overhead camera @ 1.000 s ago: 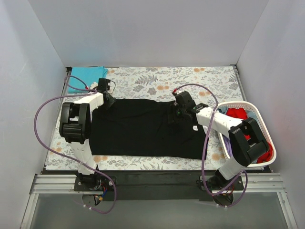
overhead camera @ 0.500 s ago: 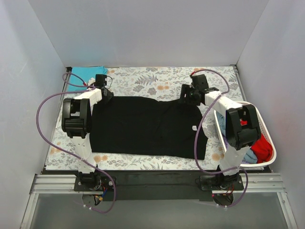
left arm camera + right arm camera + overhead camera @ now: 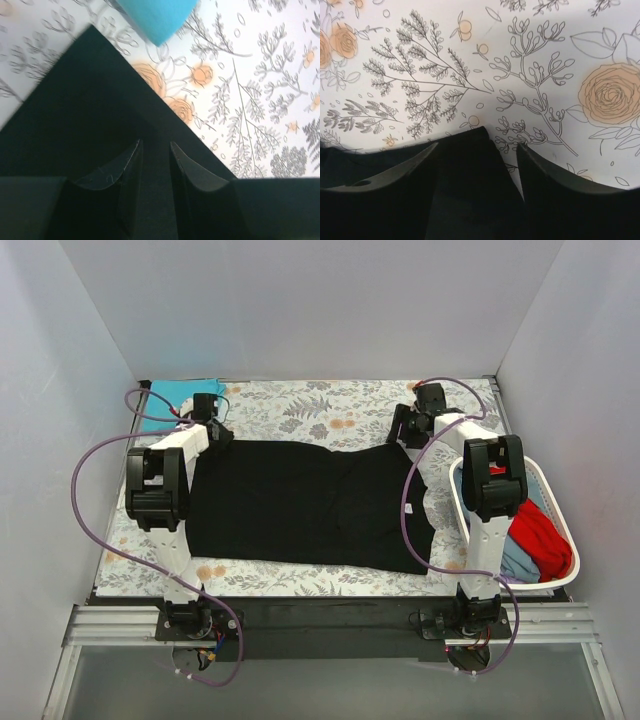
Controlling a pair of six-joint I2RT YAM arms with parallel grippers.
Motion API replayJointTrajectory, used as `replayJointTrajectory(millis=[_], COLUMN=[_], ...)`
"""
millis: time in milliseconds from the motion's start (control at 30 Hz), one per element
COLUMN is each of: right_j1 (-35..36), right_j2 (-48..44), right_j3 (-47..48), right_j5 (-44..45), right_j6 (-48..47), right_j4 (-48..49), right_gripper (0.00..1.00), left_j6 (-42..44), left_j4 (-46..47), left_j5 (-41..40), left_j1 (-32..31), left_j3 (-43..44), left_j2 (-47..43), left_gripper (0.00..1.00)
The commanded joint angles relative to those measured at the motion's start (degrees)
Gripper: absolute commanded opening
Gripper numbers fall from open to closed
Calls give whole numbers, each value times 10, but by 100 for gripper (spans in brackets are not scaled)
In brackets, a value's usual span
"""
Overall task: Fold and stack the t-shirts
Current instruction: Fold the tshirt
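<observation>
A large black t-shirt point(image 3: 300, 505) lies spread flat on the floral table cover, its small white neck label point(image 3: 407, 508) toward the right. At its back left corner my left gripper point(image 3: 212, 428) point(image 3: 156, 145) has its fingers narrowly apart, and black cloth point(image 3: 75, 110) fills the gap. My right gripper point(image 3: 402, 430) point(image 3: 477, 145) is open at the back right corner, and the tip of the black cloth point(image 3: 465, 160) lies between its fingers. A folded teal t-shirt point(image 3: 175, 398) point(image 3: 157, 15) sits at the back left. Red point(image 3: 540, 540) and light-blue point(image 3: 515, 560) shirts are in the basket.
A white laundry basket point(image 3: 572, 558) stands at the right edge, beside the right arm's upper link. Purple cables loop around both arms. White walls close in the table on three sides. Floral cover point(image 3: 545, 60) shows behind the shirt.
My right arm has moved a little back and right at the black shirt's back right corner, uncovering the basket. My left gripper has shifted slightly back and left.
</observation>
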Motion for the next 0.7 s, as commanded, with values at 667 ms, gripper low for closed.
replayJointTrajectory(millis=[667], right_j1=[2], right_j2=[28], right_j3=[2], right_j5=[-47], right_j6=[2], right_j4=[6], right_gripper=[50], left_j6=[-38], left_j4=[-214], left_j5=[-256], left_j1=[11], left_j3=[259], left_j2=[146], left_gripper=[21])
